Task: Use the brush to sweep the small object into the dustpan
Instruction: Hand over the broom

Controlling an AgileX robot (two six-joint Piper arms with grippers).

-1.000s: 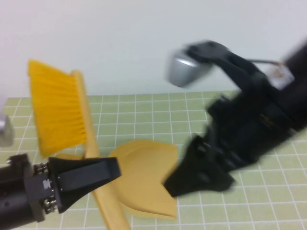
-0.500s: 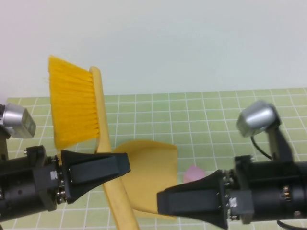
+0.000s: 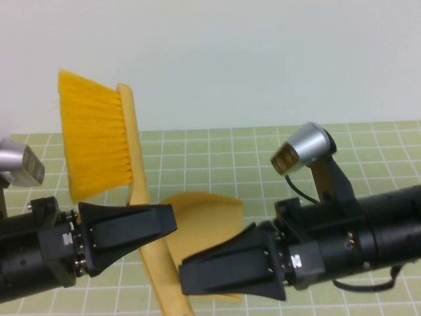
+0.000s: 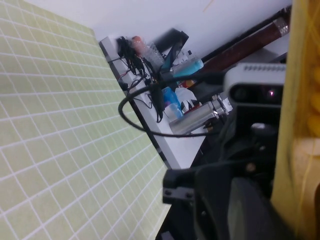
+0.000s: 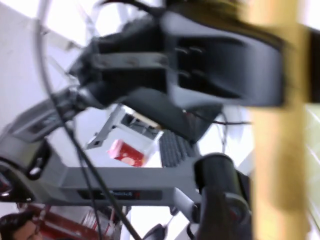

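My left gripper [image 3: 168, 224] is shut on the wooden handle of the brush [image 3: 99, 145] and holds it up off the mat, yellow bristles on top. The handle also shows close in the left wrist view [image 4: 295, 150]. The yellow dustpan [image 3: 207, 220] lies on the mat just behind both grippers. My right gripper [image 3: 187, 276] points left in front of the dustpan, its tip close to the lower brush handle. A tan bar [image 5: 277, 125] crosses close in the right wrist view. The small object is hidden.
A green grid mat [image 3: 263, 151] covers the table, with a white wall behind it. Silver wrist cameras stand up on the right arm [image 3: 302, 148] and the left arm [image 3: 20, 164]. Cables and clutter [image 4: 165, 55] lie past the mat's edge.
The right arm has swung down from the upper right and then left, to the brush handle. It now covers the pink object seen beside the dustpan half a second ago. The brush shifted slightly.
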